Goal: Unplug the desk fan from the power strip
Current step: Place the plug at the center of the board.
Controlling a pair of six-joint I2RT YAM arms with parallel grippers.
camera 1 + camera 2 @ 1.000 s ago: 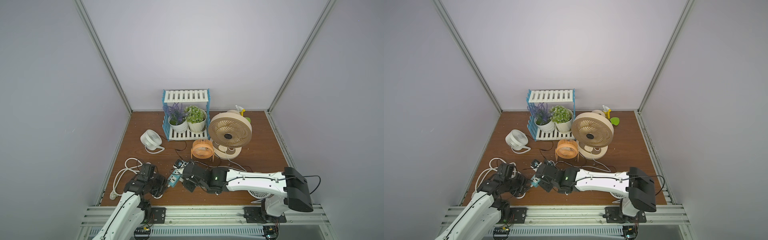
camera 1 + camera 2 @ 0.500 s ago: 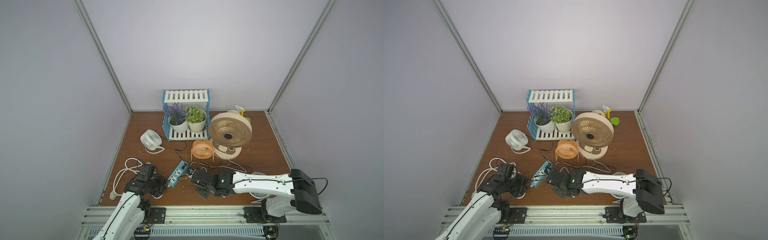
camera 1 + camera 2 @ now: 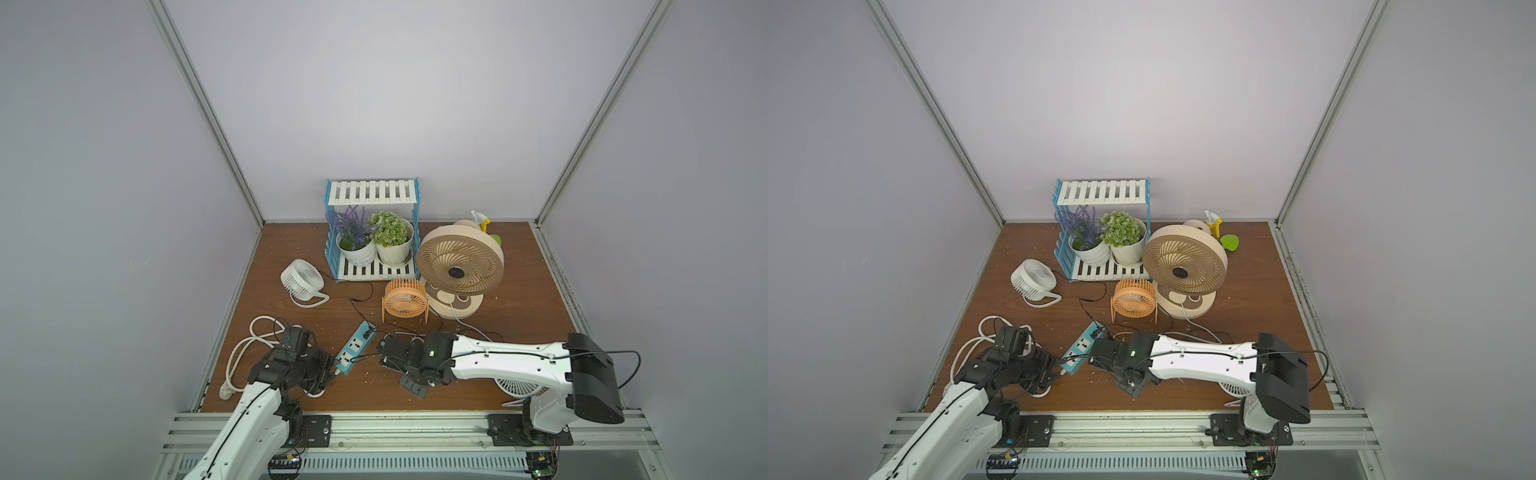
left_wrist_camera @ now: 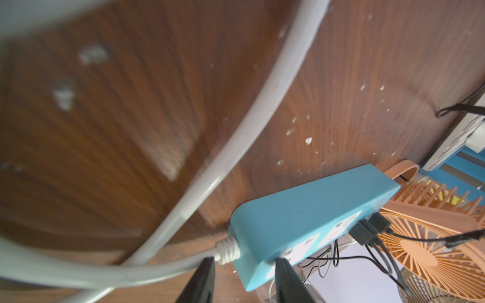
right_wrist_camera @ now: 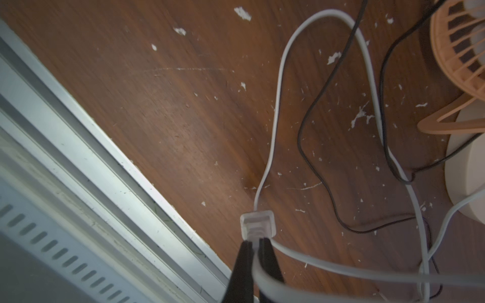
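White USB plug has left the teal-blue rectangular power strip, pinched in the right gripper's jaws nearer the tabletop's front edge. The left gripper's jaws stand apart. Unplugged, apparently.

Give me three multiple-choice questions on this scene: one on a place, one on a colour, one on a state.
1. Where on the shelf do the two pots stand?
A) top tier
B) lower tier
C) neither, they stand beside it

2. What colour is the strip?
A) teal-blue
B) red
C) black

3. What state is the white plug in?
A) seated in the strip
B) lying loose on the shelf
C) pinched in the right claw, clear of the strip

Answers:
1 B: both top views show the pots on the bottom slats, under the top tier.
2 A: its body shows teal-blue in the top views and the left wrist view.
3 C: the right wrist view shows the plug at the closed fingertips over bare wood, with no strip near it.
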